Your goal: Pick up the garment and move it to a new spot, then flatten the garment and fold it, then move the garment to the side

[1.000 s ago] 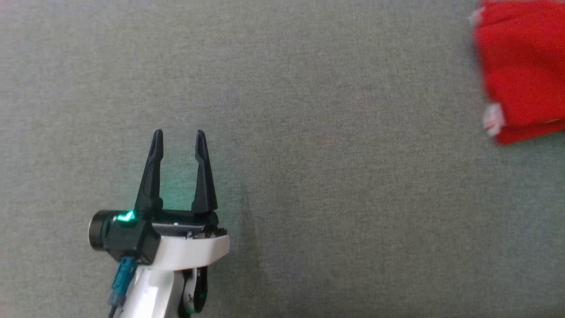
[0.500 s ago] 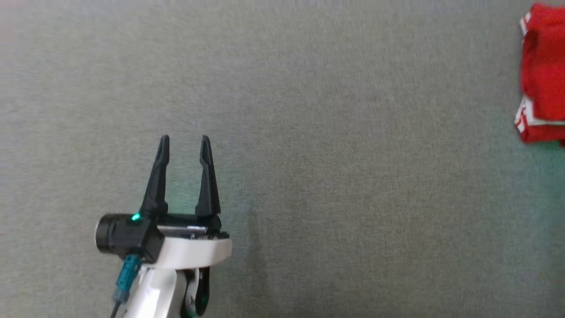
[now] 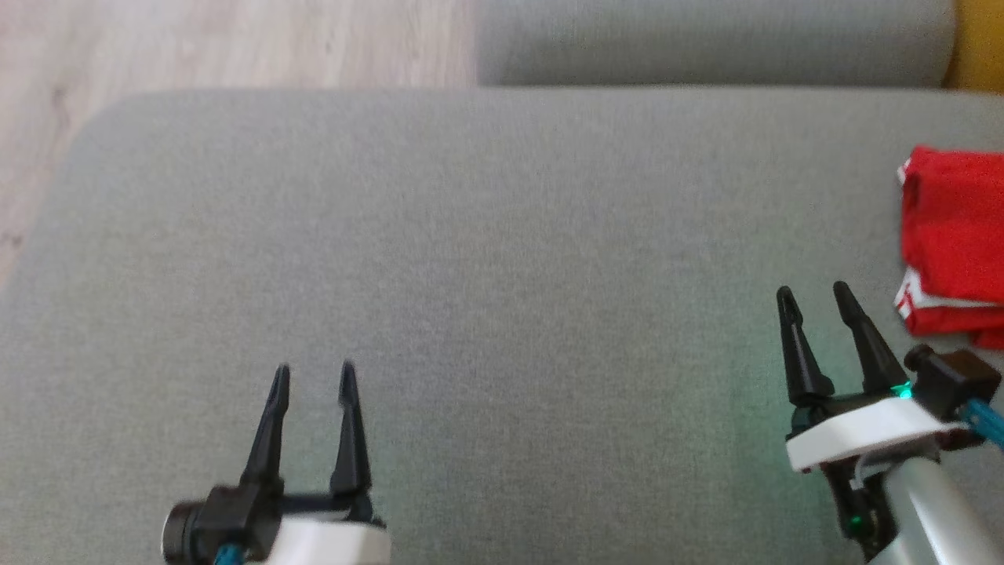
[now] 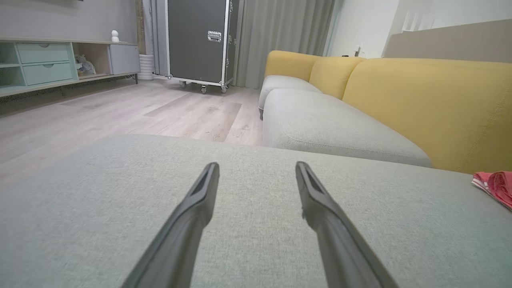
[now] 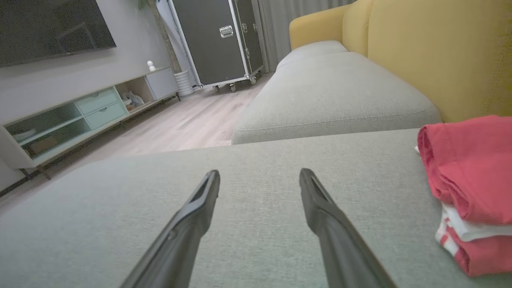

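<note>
The garment (image 3: 953, 243) is a red piece with white trim, folded into a compact bundle at the right edge of the grey seat cushion (image 3: 486, 259). In the right wrist view the garment (image 5: 468, 184) lies to the right of my fingers, apart from them. My right gripper (image 3: 816, 294) stands open with nothing between its fingers, just left of the bundle. My left gripper (image 3: 314, 373) is open and empty at the lower left, far from the garment (image 4: 494, 186), which the left wrist view shows at its right edge.
Yellow backrests (image 5: 436, 52) run along the right behind the garment. A second grey seat cushion (image 4: 328, 124) lies beyond the first. Wooden floor (image 3: 196, 47) lies past the cushion's far left corner. A black wheeled case (image 4: 198, 40) and a low shelf unit (image 4: 40, 60) stand across the room.
The head camera has tilted up, bringing the cushion's far edge, the floor and my right gripper into view. The garment now lies still on the cushion, and the right gripper stands open beside it.
</note>
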Robot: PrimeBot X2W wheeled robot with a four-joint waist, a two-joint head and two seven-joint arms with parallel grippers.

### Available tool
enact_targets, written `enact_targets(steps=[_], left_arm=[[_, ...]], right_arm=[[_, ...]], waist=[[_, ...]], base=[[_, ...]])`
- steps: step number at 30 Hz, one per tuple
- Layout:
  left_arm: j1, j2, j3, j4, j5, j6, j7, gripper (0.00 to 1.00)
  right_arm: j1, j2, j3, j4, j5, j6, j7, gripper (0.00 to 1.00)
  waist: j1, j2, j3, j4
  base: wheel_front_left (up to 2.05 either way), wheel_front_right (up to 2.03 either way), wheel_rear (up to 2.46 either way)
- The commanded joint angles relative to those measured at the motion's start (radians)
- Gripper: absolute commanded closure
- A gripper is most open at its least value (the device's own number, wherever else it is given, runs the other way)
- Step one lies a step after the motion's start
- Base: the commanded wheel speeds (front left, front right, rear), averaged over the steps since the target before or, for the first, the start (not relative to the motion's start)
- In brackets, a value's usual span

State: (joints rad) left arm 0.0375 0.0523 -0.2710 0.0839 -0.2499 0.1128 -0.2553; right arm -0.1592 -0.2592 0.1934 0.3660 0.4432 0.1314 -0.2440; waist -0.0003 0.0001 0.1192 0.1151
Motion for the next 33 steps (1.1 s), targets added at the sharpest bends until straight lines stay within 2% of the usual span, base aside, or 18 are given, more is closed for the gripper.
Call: enact_targets(steps=[1,3,4,10,16,29,30,33], left_arm=[[0.000,-0.002,0.045,-0.035,0.010,-0.012,-0.006,0.00],[0.041,-0.002,0.071,-0.048,0.021,-0.036,-0.006,0.00],[0.053,-0.002,0.078,-0.053,0.025,-0.044,-0.006,0.00],[0.095,-0.002,0.108,-0.074,0.046,-0.070,-0.006,0.00],[0.116,-0.002,0.128,-0.069,0.063,-0.072,-0.006,0.00],[0.122,-0.002,0.140,-0.037,0.078,-0.070,-0.006,0.00],[0.152,0.001,0.106,-0.007,0.067,-0.072,0.000,1.00],[0.161,0.001,0.104,0.045,0.063,-0.072,0.001,1.00]], right_arm=[[0.006,0.009,0.005,-0.041,-0.026,-0.001,-0.016,0.00],[0.057,0.089,-0.051,-0.140,-0.085,-0.001,-0.017,0.00],[0.083,0.109,-0.066,-0.169,-0.110,-0.001,-0.017,0.00],[0.242,0.180,-0.149,-0.280,-0.244,-0.001,-0.018,0.00],[0.327,0.202,-0.155,-0.309,-0.292,-0.001,-0.018,0.00],[0.329,0.208,-0.152,-0.310,-0.309,-0.001,-0.018,0.00],[0.364,0.214,-0.171,-0.273,-0.303,0.000,-0.007,1.00],[0.371,0.214,-0.168,-0.223,-0.301,0.000,-0.005,1.00]], waist=[[0.0003,-0.0001,-0.061,0.019],[0.0003,-0.0001,-0.098,0.014],[0.0003,-0.0001,-0.109,0.013],[0.0003,-0.0001,-0.146,0.008],[0.0003,-0.0001,-0.160,-0.008],[0.0003,-0.0001,-0.161,-0.025],[0.0003,-0.0001,-0.161,-0.025],[0.0003,-0.0001,-0.161,-0.025]], base=[[0.00,0.00,0.00],[0.00,0.00,0.00],[0.00,0.00,0.00],[0.00,0.00,0.00],[0.00,0.00,0.00],[0.00,0.00,0.00],[0.00,0.00,0.00],[0.00,0.00,0.00]])
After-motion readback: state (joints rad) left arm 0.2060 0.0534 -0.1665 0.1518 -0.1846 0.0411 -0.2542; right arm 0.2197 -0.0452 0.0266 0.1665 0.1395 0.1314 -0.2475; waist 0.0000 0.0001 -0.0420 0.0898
